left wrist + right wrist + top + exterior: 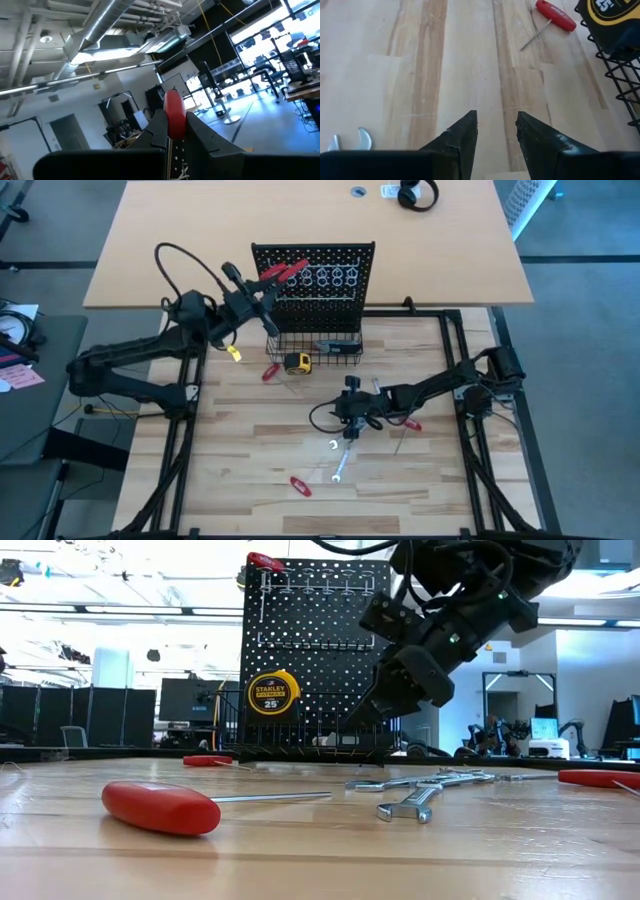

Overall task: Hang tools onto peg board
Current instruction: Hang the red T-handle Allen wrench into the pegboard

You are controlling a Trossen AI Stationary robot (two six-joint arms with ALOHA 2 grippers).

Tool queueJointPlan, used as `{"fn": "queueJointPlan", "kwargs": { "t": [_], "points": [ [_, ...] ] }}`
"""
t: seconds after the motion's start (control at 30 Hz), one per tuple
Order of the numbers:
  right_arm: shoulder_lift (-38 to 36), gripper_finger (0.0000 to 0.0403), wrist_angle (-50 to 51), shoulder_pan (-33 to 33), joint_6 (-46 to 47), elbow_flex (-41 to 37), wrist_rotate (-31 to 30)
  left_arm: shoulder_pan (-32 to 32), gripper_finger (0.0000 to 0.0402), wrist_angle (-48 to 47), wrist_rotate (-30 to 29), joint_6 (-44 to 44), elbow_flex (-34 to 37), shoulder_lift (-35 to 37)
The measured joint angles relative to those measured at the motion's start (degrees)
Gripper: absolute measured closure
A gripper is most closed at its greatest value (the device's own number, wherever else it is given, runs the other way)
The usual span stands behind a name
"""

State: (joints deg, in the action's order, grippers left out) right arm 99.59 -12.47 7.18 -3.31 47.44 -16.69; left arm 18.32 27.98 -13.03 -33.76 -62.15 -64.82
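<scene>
The table (250,480) is pale butcher-block wood, its planks streaked light and tan, framed by dark metal rails. At its far edge stands the peg board (340,255), an upright black square panel pierced with rows of small round holes; a line of metal ring hooks (330,277) runs across its upper part and a black wire basket (335,345) sits at its base.

The left arm reaches to the board's top corner. Its left gripper (268,288) has its fingers closed on a red-handled tool (283,274) — the left wrist view shows the smooth red handle pinched between the two dark fingers, held up at the hook row.

The right arm stretches in from the right rail, and its right gripper (350,425) hovers low over the middle of the table. Its fingers (465,132) stand partly apart with bare wood between them, holding nothing.

A yellow-and-black tape measure (272,693) sits just in front of the basket — its round label reads "STANLEY" and "25".

Of the tools still on the table, a red-handled screwdriver (165,807) with a thin steel shaft lies nearest the front edge, another red-handled driver (270,371) lies near the tape measure, and a third red handle (408,423) lies beside the right arm. Slim silver wrenches (340,463) with open C-shaped ends lie just below the right gripper; one (415,803) shows its forked jaw in the low view.
</scene>
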Motion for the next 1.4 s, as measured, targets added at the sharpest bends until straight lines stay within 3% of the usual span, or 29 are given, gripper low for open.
{"fn": "queueJointPlan", "kwargs": {
  "t": [0.63,0.87,1.4],
  "points": [
    [0.0,0.0255,0.0,0.3,-0.2,0.0,0.0,3.3,0.0383,3.0,-0.1,-1.7,0.6,-3.9],
    [0.1,0.0255,0.0,0.3,-0.2,0.0,0.1,3.5,0.0372,3.0,-3.7,0.6,0.6,-3.8],
    [0.1,0.0255,-0.1,0.3,-0.2,0.0,0.1,5.3,0.0355,-0.2,-3.6,7.3,0.6,-3.8]
  ]
}}
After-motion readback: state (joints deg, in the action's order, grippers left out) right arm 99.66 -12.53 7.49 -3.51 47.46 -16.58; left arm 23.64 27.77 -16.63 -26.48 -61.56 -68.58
